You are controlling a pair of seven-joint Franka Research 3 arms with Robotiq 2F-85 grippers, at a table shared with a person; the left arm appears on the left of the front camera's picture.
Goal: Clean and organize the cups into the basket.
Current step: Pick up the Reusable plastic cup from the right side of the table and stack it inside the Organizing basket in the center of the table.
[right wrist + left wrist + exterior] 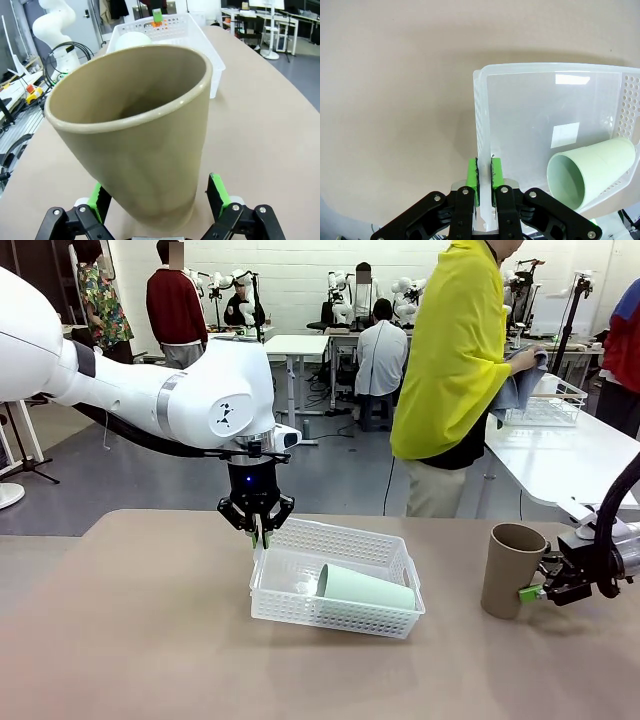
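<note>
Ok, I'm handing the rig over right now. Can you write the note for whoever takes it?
Left end effector: shut on the left end wall of the white basket.
Right end effector: open, fingers either side of the brown cup near its base, not closed on it.
Mint cup: on its side inside the basket.
Brown cup: upright on the table, right of the basket.
Done: mint cup is in.
Left: grip the brown cup and put it in the basket.

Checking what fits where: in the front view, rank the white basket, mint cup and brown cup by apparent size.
1. White basket.
2-3. Brown cup and mint cup look alike; the mint one lies partly behind the basket wall.
</note>
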